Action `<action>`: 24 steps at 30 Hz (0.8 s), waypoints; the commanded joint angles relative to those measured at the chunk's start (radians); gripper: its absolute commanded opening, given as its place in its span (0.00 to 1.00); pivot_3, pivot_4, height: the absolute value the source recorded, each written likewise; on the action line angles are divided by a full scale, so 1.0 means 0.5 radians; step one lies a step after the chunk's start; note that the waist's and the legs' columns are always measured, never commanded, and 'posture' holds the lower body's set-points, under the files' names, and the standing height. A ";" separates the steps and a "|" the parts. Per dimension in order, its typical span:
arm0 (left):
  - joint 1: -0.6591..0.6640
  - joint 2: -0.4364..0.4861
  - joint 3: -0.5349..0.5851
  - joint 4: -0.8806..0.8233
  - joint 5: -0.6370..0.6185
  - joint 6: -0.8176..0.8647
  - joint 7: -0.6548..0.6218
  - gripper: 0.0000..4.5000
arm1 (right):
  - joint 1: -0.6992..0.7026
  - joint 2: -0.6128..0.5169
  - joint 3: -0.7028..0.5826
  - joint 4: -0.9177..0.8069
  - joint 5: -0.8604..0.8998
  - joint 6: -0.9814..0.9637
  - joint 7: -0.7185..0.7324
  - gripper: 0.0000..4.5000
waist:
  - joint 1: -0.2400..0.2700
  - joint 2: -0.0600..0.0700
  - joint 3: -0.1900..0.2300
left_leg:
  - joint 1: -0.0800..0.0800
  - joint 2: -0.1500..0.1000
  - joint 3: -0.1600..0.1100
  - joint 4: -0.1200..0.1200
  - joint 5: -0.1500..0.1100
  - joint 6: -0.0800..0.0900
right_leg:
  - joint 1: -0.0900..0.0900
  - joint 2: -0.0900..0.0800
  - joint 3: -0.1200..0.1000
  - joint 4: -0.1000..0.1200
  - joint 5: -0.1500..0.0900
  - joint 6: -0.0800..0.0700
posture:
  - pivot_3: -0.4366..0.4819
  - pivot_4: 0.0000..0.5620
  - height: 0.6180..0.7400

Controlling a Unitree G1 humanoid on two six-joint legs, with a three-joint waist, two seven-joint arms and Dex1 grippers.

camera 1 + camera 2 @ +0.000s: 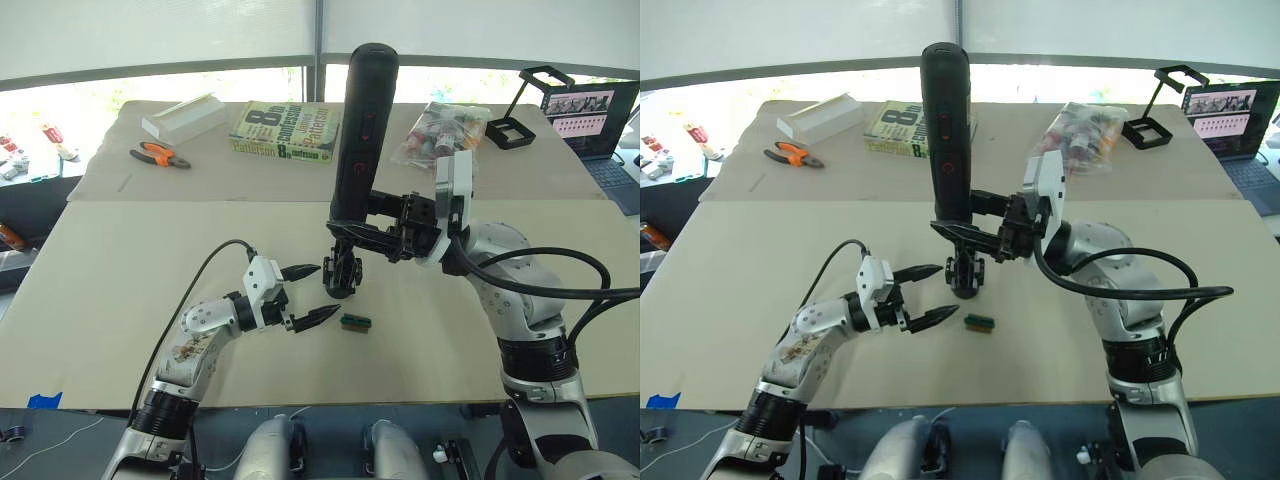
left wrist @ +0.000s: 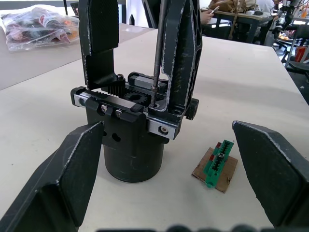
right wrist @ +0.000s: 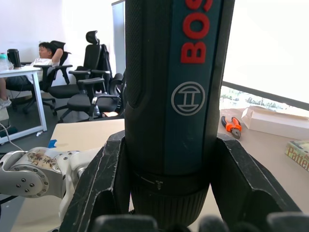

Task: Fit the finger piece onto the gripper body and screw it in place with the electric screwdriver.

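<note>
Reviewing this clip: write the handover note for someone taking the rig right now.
Right gripper: shut on the electric screwdriver, held upright, bit down on a screw in the gripper body.
Left gripper: open, empty, beside the body.
The finger piece appears already seated upright on the body.
A green block lies on the table nearby.
Still to do: finish driving the screw, lift the screwdriver away.

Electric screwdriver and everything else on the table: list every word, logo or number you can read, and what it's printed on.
"BOS", red letters cut off by the frame edge, above a round emblem: on the electric screwdriver held in the right gripper.
A large "8": on the book cover; its other words include "Confession" and "Patterson".
Laptop screen and the bag of packets: too small to read.
</note>
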 commanded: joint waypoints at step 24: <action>0.023 -0.036 -0.023 0.041 0.019 -0.096 -0.021 1.00 | -0.025 -0.060 -0.084 -0.072 0.053 -0.044 0.024 0.42 | 0.004 0.000 0.000 | 0.000 0.000 0.000 0.000 0.000 0.000 | 0.000 0.000 0.000 0.000 0.000 0.000 | 0.48 0.27 1.00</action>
